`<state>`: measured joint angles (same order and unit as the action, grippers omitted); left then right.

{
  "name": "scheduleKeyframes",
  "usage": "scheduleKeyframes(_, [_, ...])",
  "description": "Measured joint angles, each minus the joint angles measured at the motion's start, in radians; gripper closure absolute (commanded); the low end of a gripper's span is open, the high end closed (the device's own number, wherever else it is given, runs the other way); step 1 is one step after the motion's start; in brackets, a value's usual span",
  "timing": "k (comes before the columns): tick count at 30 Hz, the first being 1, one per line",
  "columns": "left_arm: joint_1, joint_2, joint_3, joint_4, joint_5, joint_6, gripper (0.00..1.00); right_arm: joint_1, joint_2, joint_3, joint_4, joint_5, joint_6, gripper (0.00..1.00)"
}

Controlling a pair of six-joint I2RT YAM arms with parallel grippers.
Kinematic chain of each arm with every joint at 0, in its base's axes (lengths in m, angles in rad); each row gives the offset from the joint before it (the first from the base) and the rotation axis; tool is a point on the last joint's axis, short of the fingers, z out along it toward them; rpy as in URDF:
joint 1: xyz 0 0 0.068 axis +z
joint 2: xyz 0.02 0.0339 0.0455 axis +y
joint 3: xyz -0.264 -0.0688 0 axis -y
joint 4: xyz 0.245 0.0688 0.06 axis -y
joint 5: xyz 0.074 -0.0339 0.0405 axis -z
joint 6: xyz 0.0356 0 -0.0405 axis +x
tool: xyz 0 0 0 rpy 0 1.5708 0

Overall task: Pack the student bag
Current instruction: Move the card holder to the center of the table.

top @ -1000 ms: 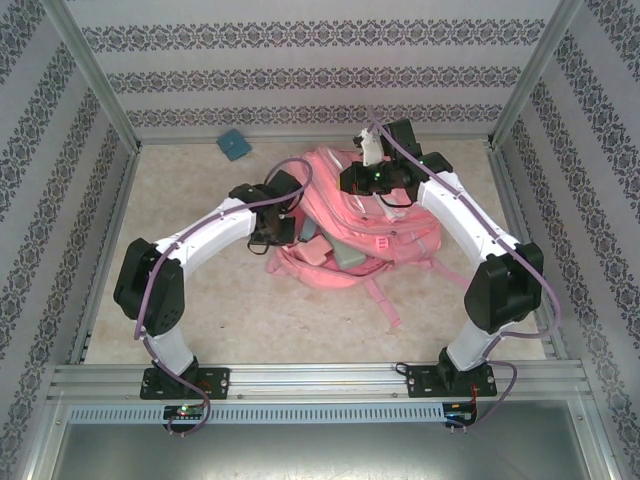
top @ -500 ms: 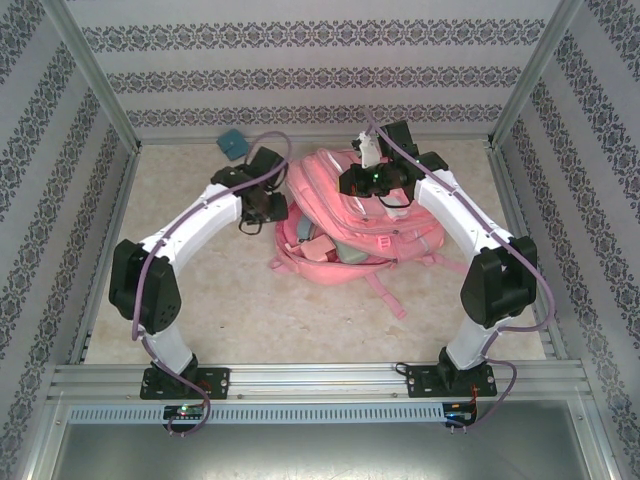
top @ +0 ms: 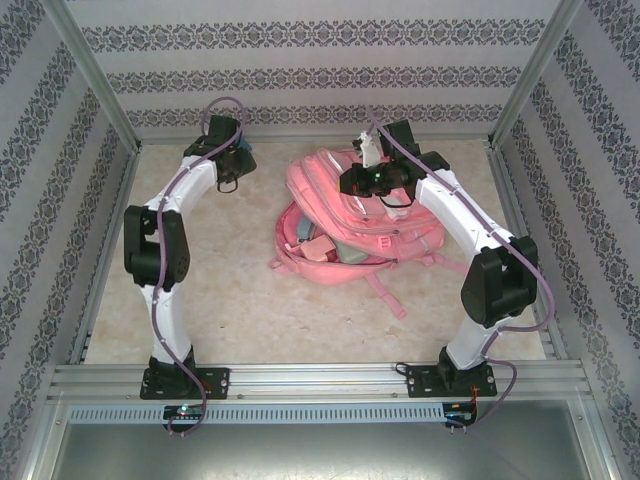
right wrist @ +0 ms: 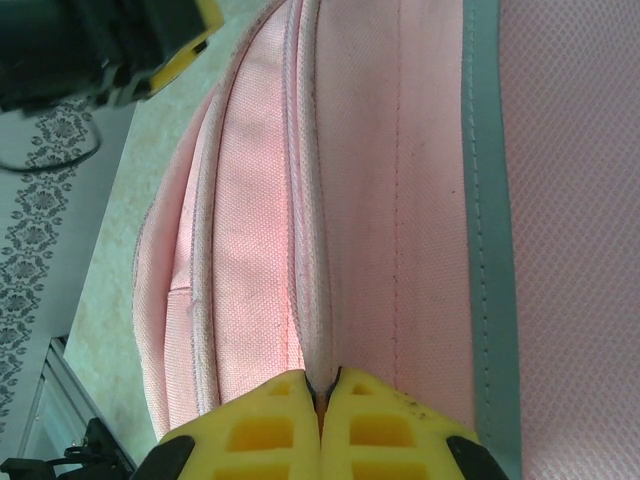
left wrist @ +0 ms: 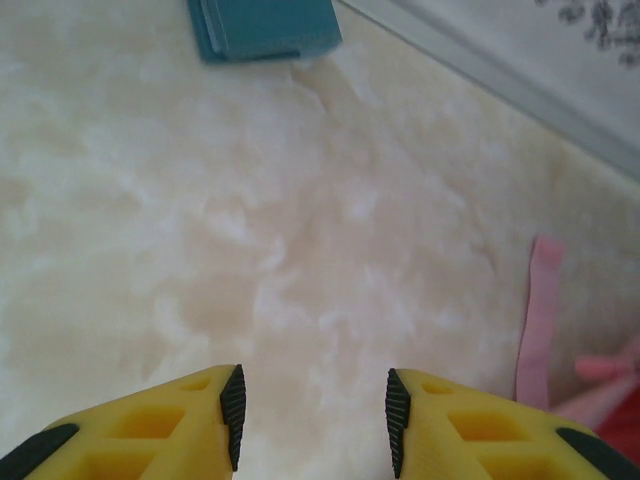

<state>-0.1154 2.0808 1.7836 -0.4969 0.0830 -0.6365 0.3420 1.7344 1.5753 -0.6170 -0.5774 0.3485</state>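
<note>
1. The left gripper (top: pixel 232 168) now hangs at the table's 11 o'clock corner. A second ago it was at the 9 o'clock side of the student bag (top: pixel 350 215), by the bag's open mouth.
2. From the left wrist, the left gripper (left wrist: pixel 315 430) has its jaws apart with nothing between them, only bare marbled table (left wrist: pixel 300 250) below.
3. A teal flat item (left wrist: pixel 265 25) lies ahead of the fingers at 12 o'clock in that view, close to the back wall. A pink strap (left wrist: pixel 540 320) shows at 3 o'clock.
4. The student bag lies near the middle of the table, a little toward 1 o'clock. Its mouth faces 7 o'clock and one shoulder strap (top: pixel 385 290) trails toward 5 o'clock.
5. Since the left arm withdrew, the bag's 9 o'clock side has drawn in slightly and looks rounder than a second ago.
6. The right gripper (top: pixel 370 152) has stayed at the bag's 12 o'clock edge, its arm barely changed.
7. From the right wrist, the right gripper (right wrist: pixel 322 400) is closed, pinching a fold of the bag's pink fabric (right wrist: pixel 260 250) along a seam. A grey trim band (right wrist: pixel 485 200) runs just beside it at 3 o'clock.
</note>
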Motion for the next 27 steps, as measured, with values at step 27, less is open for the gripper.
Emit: scheduleKeyframes(27, [0.098,0.681,0.713,0.195,0.056,-0.424,0.52,-0.006,0.0,0.0,0.0,-0.008,0.014,1.0])
